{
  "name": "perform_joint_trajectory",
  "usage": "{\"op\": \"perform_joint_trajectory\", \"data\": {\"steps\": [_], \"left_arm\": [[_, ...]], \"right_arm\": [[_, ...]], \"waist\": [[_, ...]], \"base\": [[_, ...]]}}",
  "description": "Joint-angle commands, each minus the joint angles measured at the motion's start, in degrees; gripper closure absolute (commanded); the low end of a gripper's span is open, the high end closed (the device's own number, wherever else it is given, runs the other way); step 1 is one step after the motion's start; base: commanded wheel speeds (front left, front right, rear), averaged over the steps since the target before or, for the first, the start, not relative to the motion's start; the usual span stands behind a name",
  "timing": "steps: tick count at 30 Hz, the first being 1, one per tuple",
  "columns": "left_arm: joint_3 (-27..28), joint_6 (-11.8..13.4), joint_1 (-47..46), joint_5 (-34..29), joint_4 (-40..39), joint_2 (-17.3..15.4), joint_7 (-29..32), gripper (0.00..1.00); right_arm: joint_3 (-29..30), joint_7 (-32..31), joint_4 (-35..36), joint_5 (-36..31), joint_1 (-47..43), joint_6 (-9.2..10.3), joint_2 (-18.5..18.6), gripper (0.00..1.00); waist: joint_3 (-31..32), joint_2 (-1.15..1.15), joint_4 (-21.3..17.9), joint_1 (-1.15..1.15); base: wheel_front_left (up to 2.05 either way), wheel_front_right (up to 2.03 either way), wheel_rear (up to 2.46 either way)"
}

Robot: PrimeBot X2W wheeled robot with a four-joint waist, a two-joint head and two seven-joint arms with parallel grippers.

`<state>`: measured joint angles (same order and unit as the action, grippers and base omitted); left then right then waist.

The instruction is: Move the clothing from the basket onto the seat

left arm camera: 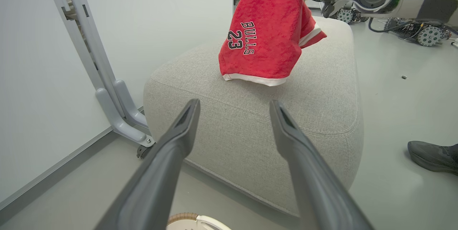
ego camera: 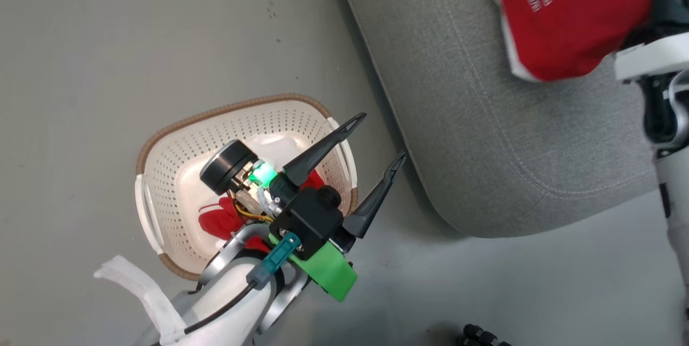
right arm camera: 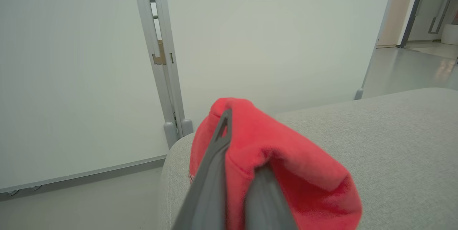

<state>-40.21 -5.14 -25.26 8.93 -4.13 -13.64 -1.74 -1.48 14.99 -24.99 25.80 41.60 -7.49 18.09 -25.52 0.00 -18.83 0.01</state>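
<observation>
filling the right of the head view, the grey seat [ego camera: 484,136] stands just beside the basket [ego camera: 177,141]. the red jersey [left arm camera: 261,37] hangs over the seat, pinched tight between the right gripper's [right arm camera: 247,140] fingers. red shorts [ego camera: 218,222] lie in the basket. the left gripper [ego camera: 381,136] hovers above the basket's rim, fingers spread apart, holding nothing.

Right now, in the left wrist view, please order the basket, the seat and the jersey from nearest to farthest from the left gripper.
1. basket, just below the left gripper.
2. seat, straight ahead.
3. jersey, hanging over the seat's top, farthest.
</observation>
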Motion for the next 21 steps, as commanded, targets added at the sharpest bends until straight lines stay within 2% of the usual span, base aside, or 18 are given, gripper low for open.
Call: {"op": "perform_joint_trajectory", "data": {"steps": [1, 9, 12, 13, 14, 15, 16, 21], "left_arm": [[-0.08, -0.37, -1.72, -0.89, -0.61, -0.46, -0.02, 0.0], [-0.37, -0.63, -5.83, -1.98, -1.91, -0.47, -0.71, 0.0], [-0.5, -0.62, -6.63, -2.1, -1.2, -0.3, -1.3, 0.0], [-0.45, -0.42, -6.87, -2.2, -0.88, -0.19, -1.52, 0.0], [-0.38, -0.23, -6.93, -2.21, -0.56, -0.15, -1.7, 0.0], [-0.29, -0.04, -7.03, -2.19, -0.24, -0.17, -1.88, 0.0], [-0.27, 0.06, -7.13, -2.16, -0.03, -0.15, -2.04, 0.0], [-0.09, 0.59, -6.79, -1.54, 1.26, -0.01, -2.99, 0.0]], "right_arm": [[1.47, 0.27, -0.23, -0.53, 2.44, 0.0, 1.1, 1.0], [8.46, 0.23, -5.63, -2.5, 9.94, 0.0, 6.94, 1.0], [10.28, 0.23, -10.78, -3.78, 10.31, 0.0, 7.04, 1.0], [11.57, 0.24, -11.95, -4.19, 10.86, 0.01, 6.97, 0.79], [12.41, 0.24, -13.22, -4.66, 10.75, 0.0, 6.59, 0.53], [13.52, 0.24, -14.98, -5.36, 10.15, 0.01, 5.92, 0.04], [14.73, 0.24, -15.75, -5.73, 9.69, 0.0, 5.28, 0.0], [19.66, 0.24, -15.62, -7.34, 4.73, 0.01, 1.4, 0.0]], "waist": [[-6.81, 0.0, 2.16, -0.01], [-13.21, 0.0, 5.75, -0.01], [-14.36, 0.0, 6.69, -0.01], [-14.65, 0.0, 6.92, -0.01], [-14.75, 0.0, 7.01, -0.01], [-14.82, 0.0, 7.06, -0.01], [-14.82, 0.0, 7.09, -0.01], [-13.59, 0.0, 6.81, -0.01]], "base": [[0.0, 0.0, 0.0], [0.0, 0.0, 0.0], [0.0, 0.0, 0.0], [0.0, 0.0, 0.0], [0.0, 0.0, 0.0], [0.0, 0.0, 0.0], [0.0, 0.0, 0.0], [0.0, 0.0, 0.0]]}}
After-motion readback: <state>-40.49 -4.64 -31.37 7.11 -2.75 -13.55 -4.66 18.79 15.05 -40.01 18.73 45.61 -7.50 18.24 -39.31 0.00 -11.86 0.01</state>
